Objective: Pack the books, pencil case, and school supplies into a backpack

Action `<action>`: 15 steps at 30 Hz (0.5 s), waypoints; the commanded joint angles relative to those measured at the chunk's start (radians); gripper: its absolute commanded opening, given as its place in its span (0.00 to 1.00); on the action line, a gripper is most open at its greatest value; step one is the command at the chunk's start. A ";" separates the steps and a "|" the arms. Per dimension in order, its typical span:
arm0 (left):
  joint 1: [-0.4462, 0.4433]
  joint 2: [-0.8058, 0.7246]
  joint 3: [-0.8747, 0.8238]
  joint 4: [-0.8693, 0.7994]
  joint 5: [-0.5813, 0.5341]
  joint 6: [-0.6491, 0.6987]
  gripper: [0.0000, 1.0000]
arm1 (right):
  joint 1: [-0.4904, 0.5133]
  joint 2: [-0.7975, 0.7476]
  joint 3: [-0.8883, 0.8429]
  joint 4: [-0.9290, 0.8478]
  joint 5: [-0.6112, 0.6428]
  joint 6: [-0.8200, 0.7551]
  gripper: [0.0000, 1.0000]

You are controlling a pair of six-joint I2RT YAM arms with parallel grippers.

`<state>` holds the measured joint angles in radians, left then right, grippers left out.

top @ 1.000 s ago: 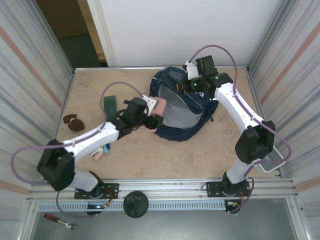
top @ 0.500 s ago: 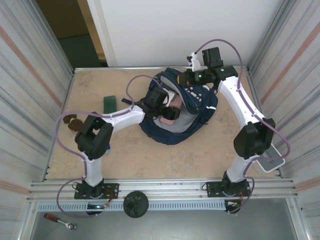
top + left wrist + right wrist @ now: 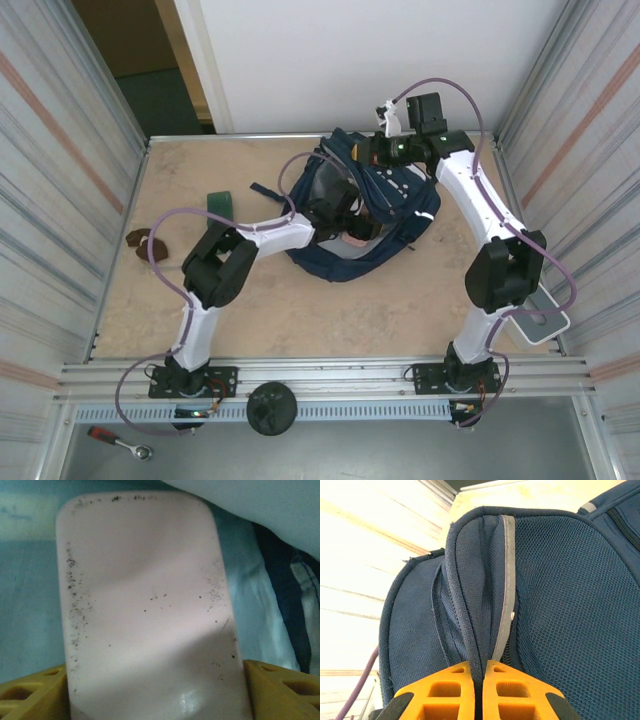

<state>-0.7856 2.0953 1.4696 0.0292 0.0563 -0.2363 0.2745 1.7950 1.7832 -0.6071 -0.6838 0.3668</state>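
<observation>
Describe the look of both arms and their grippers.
The left arm and right arm have white links, black joints and a looping lilac cable each. The left gripper has mustard-yellow fingers with moulded holes; the right gripper has orange-yellow fingers, likewise latticed.

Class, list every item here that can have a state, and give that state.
backpack, open, rim pinched.
pencil case, gripped, at the backpack's opening.
left hand, shut on the pencil case.
right hand, shut on the backpack's rim.

Lab test cell: corrugated walls [image 3: 60,180], aluminium rail [image 3: 330,372].
</observation>
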 commanded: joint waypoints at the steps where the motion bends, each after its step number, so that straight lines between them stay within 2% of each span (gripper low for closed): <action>1: 0.008 -0.136 -0.117 0.089 -0.016 0.011 0.84 | -0.001 -0.035 -0.012 0.129 -0.085 0.015 0.00; 8: 0.006 -0.258 -0.301 0.079 0.056 -0.009 0.85 | -0.003 -0.031 -0.086 0.171 -0.082 0.021 0.00; 15: 0.004 -0.253 -0.354 0.034 0.066 -0.008 0.66 | -0.008 -0.037 -0.126 0.188 -0.071 0.020 0.00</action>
<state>-0.7849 1.8465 1.1206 0.0811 0.0944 -0.2489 0.2745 1.7950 1.6604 -0.4988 -0.7124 0.3679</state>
